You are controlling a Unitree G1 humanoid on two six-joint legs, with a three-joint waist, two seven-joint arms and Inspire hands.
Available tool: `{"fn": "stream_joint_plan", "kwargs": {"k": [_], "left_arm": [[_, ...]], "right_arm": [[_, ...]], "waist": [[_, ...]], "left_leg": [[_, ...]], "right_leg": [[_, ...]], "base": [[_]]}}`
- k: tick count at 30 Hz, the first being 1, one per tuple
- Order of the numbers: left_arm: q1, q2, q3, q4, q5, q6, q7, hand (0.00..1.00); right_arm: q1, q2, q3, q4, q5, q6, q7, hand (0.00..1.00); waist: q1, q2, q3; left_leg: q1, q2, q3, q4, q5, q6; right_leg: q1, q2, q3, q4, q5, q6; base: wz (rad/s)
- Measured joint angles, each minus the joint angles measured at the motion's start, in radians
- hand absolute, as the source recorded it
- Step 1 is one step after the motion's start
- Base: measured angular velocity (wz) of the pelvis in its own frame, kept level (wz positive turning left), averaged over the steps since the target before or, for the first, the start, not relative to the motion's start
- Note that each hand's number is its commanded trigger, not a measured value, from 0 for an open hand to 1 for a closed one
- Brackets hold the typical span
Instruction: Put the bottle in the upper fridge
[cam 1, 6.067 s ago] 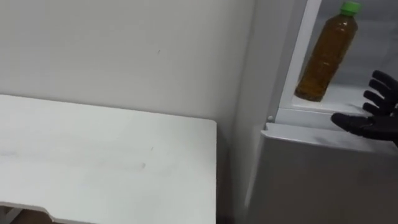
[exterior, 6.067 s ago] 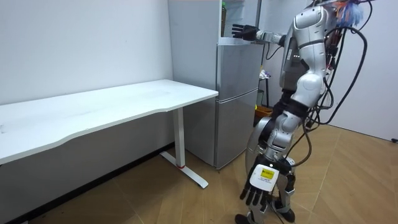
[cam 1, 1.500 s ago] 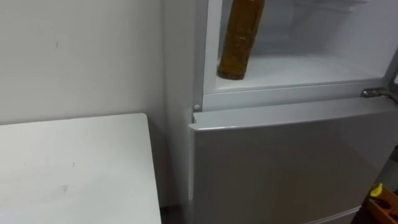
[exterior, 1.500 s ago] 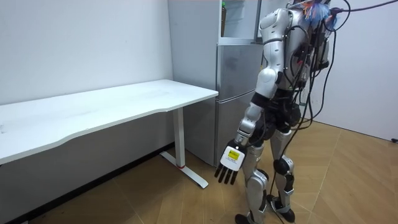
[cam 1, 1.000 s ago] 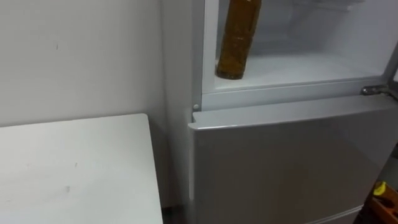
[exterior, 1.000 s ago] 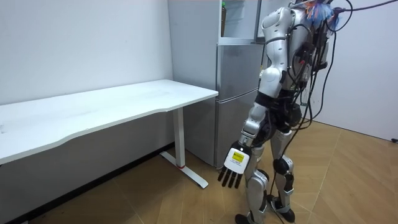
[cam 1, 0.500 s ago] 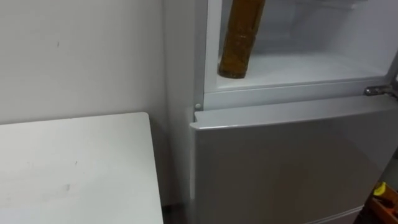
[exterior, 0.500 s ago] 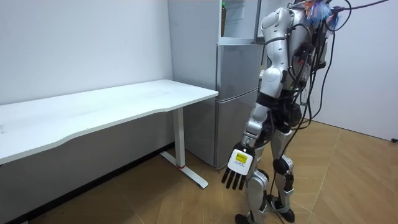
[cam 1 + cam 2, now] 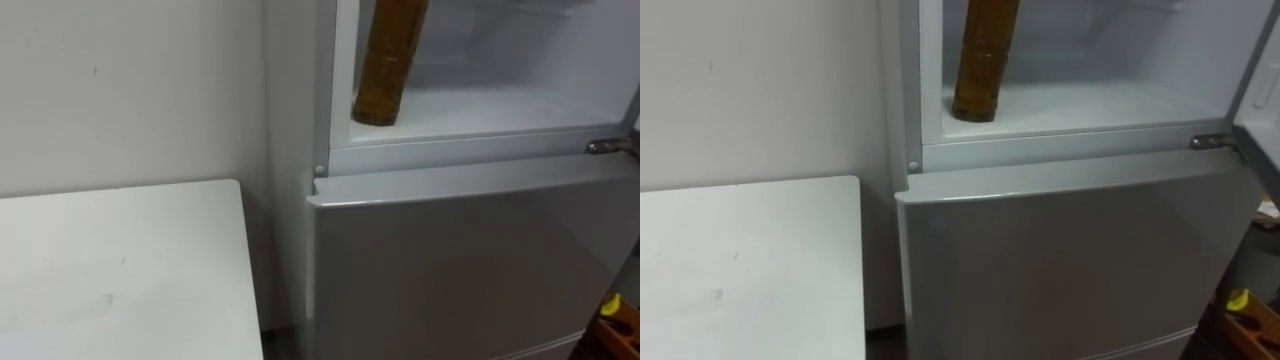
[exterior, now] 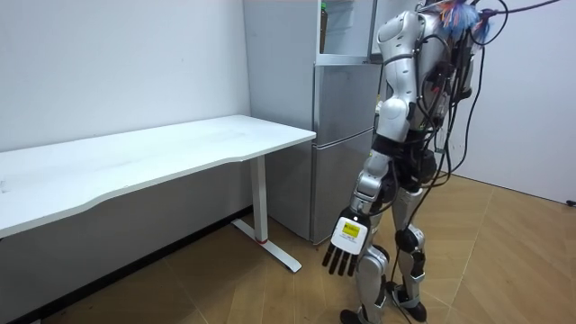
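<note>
An amber bottle [image 9: 385, 60] stands upright on the white shelf [image 9: 500, 108] of the open upper fridge compartment, at its left side near the front edge. Its top runs out of the picture. Nothing touches it. In the room view I stand close to the grey fridge [image 10: 342, 135], facing it. My left hand [image 10: 346, 245] hangs at knee height beside my leg, fingers straight and pointing down, holding nothing.
The lower fridge door [image 9: 460, 260] is closed below the shelf, with a metal hinge [image 9: 605, 146] at its right end. A white table [image 9: 120, 270] stands against the wall left of the fridge. A yellow object [image 9: 608, 303] lies low at the right.
My right hand, by the shelf six seconds ago, has left the eye view, which has shifted right. Over the last second my left hand hardly moved; the bottle has not moved.
</note>
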State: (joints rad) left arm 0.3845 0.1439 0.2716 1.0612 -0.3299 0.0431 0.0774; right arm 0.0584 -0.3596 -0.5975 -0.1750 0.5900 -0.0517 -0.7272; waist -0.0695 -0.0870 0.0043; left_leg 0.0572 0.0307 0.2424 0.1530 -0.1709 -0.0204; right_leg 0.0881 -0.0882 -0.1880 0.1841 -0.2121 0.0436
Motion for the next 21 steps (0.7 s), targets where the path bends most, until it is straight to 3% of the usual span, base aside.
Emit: {"fn": "stream_joint_plan", "kwargs": {"k": [12, 21], "left_arm": [[-0.001, -0.002, -0.004, 0.021, 0.017, 0.002, -0.001, 0.00], [-0.019, -0.010, -0.004, 0.044, 0.017, 0.000, -0.012, 0.00]], "right_arm": [[0.000, 0.000, 0.064, -0.049, -0.050, 0.001, 0.057, 0.00], [0.000, 0.000, 0.107, -0.074, -0.081, 0.002, 0.122, 0.00]], "waist": [[0.000, 0.014, -0.0063], [0.022, 0.022, -0.0018]], "left_leg": [[-0.001, 0.003, 0.000, 0.000, 0.000, 0.000], [0.007, 0.004, 0.000, -0.001, -0.001, -0.001]], "right_leg": [[0.000, 0.001, -0.009, 0.004, 0.001, -0.001], [0.009, 0.002, -0.010, 0.005, 0.001, -0.001]], "base": [[0.00], [0.00]]}}
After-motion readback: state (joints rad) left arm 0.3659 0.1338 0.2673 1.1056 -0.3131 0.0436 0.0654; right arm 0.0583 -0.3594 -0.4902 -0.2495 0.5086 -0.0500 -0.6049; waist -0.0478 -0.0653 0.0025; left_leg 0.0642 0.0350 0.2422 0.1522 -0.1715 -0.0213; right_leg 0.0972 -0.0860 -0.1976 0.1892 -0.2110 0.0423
